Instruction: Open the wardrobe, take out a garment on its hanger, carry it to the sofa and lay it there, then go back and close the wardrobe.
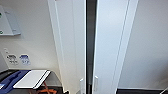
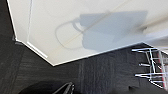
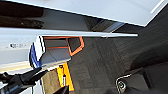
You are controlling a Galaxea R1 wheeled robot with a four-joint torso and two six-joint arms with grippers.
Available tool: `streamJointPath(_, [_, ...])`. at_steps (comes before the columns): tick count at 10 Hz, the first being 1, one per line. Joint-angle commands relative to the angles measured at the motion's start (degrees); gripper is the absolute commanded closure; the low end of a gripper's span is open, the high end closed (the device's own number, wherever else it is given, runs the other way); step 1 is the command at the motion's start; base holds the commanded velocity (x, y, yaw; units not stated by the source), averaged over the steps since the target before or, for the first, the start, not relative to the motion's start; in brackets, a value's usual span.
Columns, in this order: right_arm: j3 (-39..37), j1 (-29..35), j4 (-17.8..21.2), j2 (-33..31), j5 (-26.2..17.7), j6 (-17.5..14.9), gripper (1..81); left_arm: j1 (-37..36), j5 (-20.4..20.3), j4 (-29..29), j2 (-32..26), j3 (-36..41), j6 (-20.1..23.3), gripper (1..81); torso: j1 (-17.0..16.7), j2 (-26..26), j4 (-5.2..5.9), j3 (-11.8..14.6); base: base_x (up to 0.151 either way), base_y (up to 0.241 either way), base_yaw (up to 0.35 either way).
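The wardrobe (image 1: pixel 100 42) stands directly before the robot in the head view, tall and white, its two slim doors ajar with a dark vertical gap between them; a small white handle (image 1: pixel 81 84) sits low on the left door and its twin (image 1: pixel 96 82) on the right door, one on each side of the gap. Left of the wardrobe a white-topped table (image 1: pixel 31 78) with orange legs stands against the wall, a blue object lying beside it. In the right wrist view dark fingers (image 3: pixel 30 76) reach in at the frame's edge and are open; beyond them lie an orange frame (image 3: pixel 76 46), a yellow object (image 3: pixel 65 78) and dark carpet (image 3: pixel 100 62), nothing visibly held. In the left wrist view a white panel (image 2: pixel 75 27) carries a grey shadow above dark carpet, with a metal rack (image 2: pixel 152 66) to one side; the left gripper's fingers cannot be made out.
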Motion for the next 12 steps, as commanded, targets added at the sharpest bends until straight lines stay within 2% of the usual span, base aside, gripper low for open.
streamJointPath(1, [-6.97, 3.88, -5.16, 4.40, -1.71, -0.27, 1.0, -1.94, 1.80, 4.67, -1.15, -0.43, 0.60, 1.0, 0.00, 0.00, 0.00, 0.00, 0.000, 0.000, 0.000])
streamJointPath(3, [-14.88, -1.31, -9.90, 6.86, -1.89, -0.35, 1.0, 6.77, 0.32, 10.92, -1.77, -4.90, 0.60, 1.0, 0.00, 0.00, 0.00, 0.00, 0.000, 0.000, 0.000])
streamJointPath(4, [-19.81, -4.64, -13.68, 8.87, -1.98, -0.35, 1.0, 12.03, -4.49, 13.65, -1.43, -8.77, 0.69, 1.0, 0.00, 0.00, 0.00, 0.00, 0.000, 0.000, 0.000])
streamJointPath(8, [-41.76, -18.08, -28.09, 19.94, -2.59, -0.44, 1.0, 29.52, -17.87, 22.27, 3.58, -19.14, 1.04, 1.0, -0.02, 0.00, 0.00, 0.00, 0.000, 0.000, 0.000])
streamJointPath(10, [-51.47, -23.46, -33.83, 25.59, -1.80, -0.62, 1.0, 34.29, -20.26, 26.32, 8.16, -25.67, 1.04, 1.0, -0.02, -0.02, 0.00, 0.02, 0.000, 0.000, 0.000])
streamJointPath(11, [-53.58, -26.10, -36.87, 27.33, -1.63, -0.53, 1.0, 36.04, -21.13, 27.72, 11.38, -29.93, 1.13, 1.0, -0.04, -0.02, 0.00, 0.02, 0.000, 0.000, 0.000])
streamJointPath(12, [-54.54, -28.73, -38.30, 28.57, -0.85, -0.44, 1.0, 37.36, -21.84, 29.12, 15.07, -34.94, 1.21, 1.0, -0.09, -0.05, 0.00, 0.04, 0.000, 0.000, 0.000])
